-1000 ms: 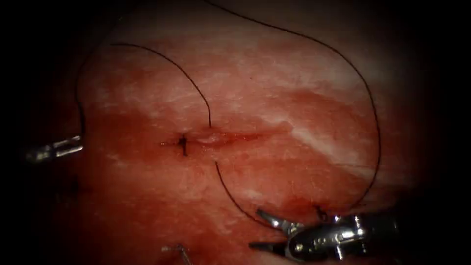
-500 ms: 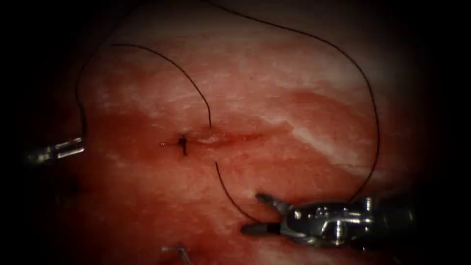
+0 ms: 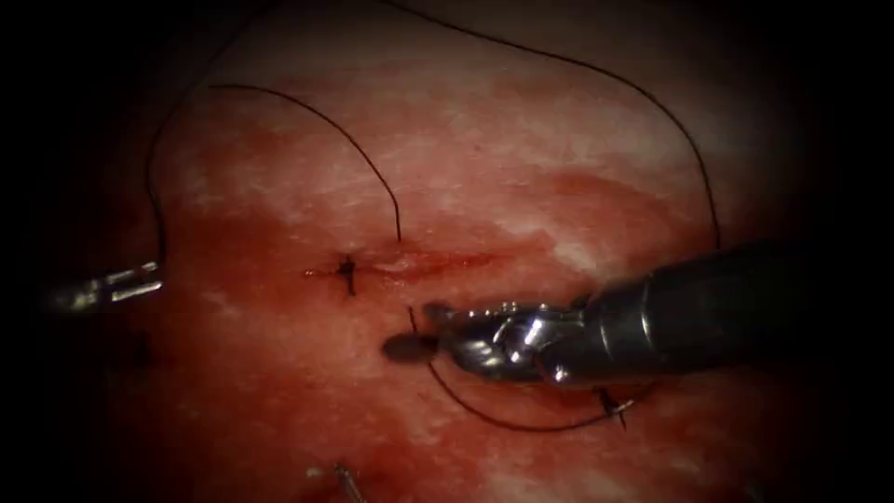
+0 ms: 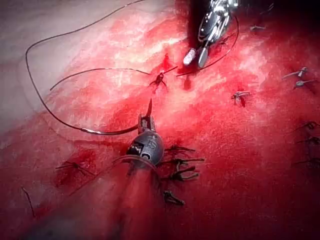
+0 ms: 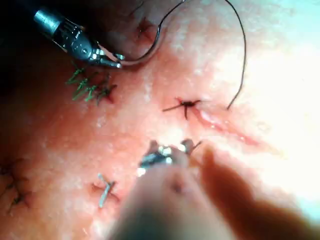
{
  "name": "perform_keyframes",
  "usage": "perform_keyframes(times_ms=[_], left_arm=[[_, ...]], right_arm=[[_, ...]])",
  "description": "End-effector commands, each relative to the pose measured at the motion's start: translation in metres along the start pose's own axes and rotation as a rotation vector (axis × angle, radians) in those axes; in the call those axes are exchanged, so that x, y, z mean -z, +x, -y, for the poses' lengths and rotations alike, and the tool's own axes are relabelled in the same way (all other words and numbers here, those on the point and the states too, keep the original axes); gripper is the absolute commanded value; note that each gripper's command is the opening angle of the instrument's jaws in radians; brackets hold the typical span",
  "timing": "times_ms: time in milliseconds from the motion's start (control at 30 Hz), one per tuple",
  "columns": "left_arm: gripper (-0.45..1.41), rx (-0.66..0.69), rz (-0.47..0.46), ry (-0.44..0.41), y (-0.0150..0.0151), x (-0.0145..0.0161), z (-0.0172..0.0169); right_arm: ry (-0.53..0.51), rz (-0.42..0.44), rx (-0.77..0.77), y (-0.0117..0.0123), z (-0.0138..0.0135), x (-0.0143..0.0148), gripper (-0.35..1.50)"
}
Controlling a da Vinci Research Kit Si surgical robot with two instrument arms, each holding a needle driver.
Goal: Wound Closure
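On the tissue (image 3: 521, 149) the cut (image 3: 424, 263) runs sideways, with a dark knotted stitch (image 3: 347, 273) at its left end. Black thread (image 3: 372, 172) enters just above the cut and comes out just below it. My right tool (image 3: 414, 330) stands open right at that exit, one jaw on each side of the thread, holding nothing; it is also seen open as the right tool (image 5: 170, 146). At the far left my left tool (image 3: 149, 278) is shut on the curved needle (image 4: 107, 132), near one end. The needle (image 5: 145, 52) is clear of the tissue.
A long slack loop of thread (image 3: 694, 158) arcs over the far and right side of the tissue. Older stitches with cut ends sit lower right (image 3: 610, 405) and at the lower edge (image 3: 340, 477); several more (image 4: 177, 172) lie beside the left tool. Red fluid wets the tissue around the cut.
The right tool has swung up and left from the lower right to the thread's exit below the cut, jaws still open. The left tool and needle have stayed put.
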Motion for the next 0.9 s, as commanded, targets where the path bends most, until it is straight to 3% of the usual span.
perform_keyframes(times_ms=[33,267,333,367,400,433,667,900], left_arm=[[-0.45,0.002,0.002,-0.003,-0.0006,-0.0003,-0.0008],[-0.45,0.002,0.002,-0.003,-0.0006,-0.0003,-0.0008],[-0.45,0.002,0.002,-0.003,-0.0006,-0.0003,-0.0008],[-0.45,0.002,0.002,-0.003,-0.0006,-0.0003,-0.0008],[-0.45,0.002,0.002,-0.003,-0.0006,-0.0003,-0.0008],[-0.45,0.002,0.002,-0.003,-0.0006,-0.0002,-0.0008],[-0.45,0.002,0.001,-0.007,-0.0007,0.0001,-0.0006],[-0.45,0.002,0.001,-0.007,-0.0007,0.0001,-0.0006]], right_arm=[[-0.009,0.006,0.0,-0.0001,-0.0007,-0.0016,0.74],[-0.031,0.045,0.012,-0.0007,-0.0023,-0.0038,0.69],[-0.027,0.052,0.015,-0.0009,-0.0021,-0.0043,0.36],[-0.027,0.052,0.015,-0.0009,-0.0021,-0.0043,0.36],[-0.035,0.063,0.013,-0.0011,-0.0019,-0.0048,-0.13],[-0.037,0.071,-0.02,-0.0013,-0.0018,-0.0051,-0.35],[-0.023,0.139,-0.046,-0.0032,-0.0011,-0.0041,-0.35],[-0.017,0.119,-0.042,-0.005,0.0,-0.0019,-0.35]])
